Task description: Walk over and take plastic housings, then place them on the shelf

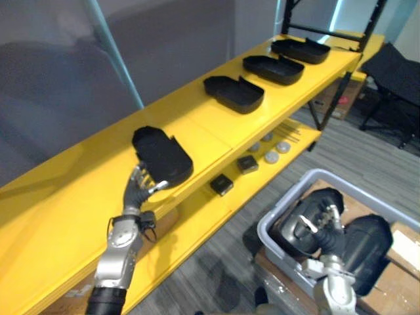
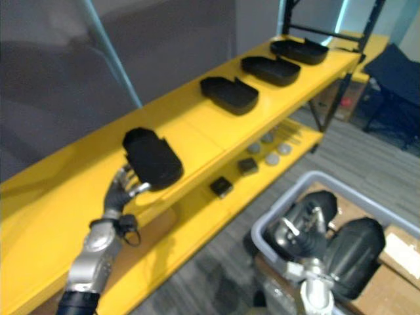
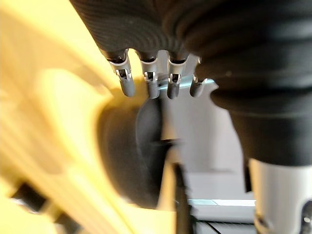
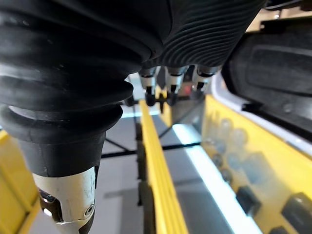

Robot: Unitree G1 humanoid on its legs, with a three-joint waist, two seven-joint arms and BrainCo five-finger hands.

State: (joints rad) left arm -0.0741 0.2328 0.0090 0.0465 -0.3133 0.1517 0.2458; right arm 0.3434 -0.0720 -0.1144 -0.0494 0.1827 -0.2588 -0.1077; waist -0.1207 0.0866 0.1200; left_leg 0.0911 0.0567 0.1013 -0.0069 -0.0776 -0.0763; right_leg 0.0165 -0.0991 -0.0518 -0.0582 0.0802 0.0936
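A black plastic housing (image 1: 162, 155) lies on the yellow shelf's top board (image 1: 216, 128), its near end close to the front edge. My left hand (image 1: 140, 187) reaches up to that end, fingers relaxed and open against it, thumb out to the side below it. In the left wrist view the housing (image 3: 131, 156) shows past the fingers (image 3: 148, 83), with a gap between them. Further along the board sit three more housings (image 1: 234, 93) (image 1: 273, 69) (image 1: 300, 50). My right hand (image 1: 325, 226) hangs open over a grey bin (image 1: 282, 213) with housings (image 1: 367, 252) inside.
The lower yellow board carries small black blocks (image 1: 222, 185) (image 1: 247, 164) and grey discs (image 1: 271, 156). The bin rests on cardboard boxes (image 1: 400, 275) on grey carpet. A black chair (image 1: 394, 72) stands at the far right, beyond the shelf's dark upright frame (image 1: 367, 29).
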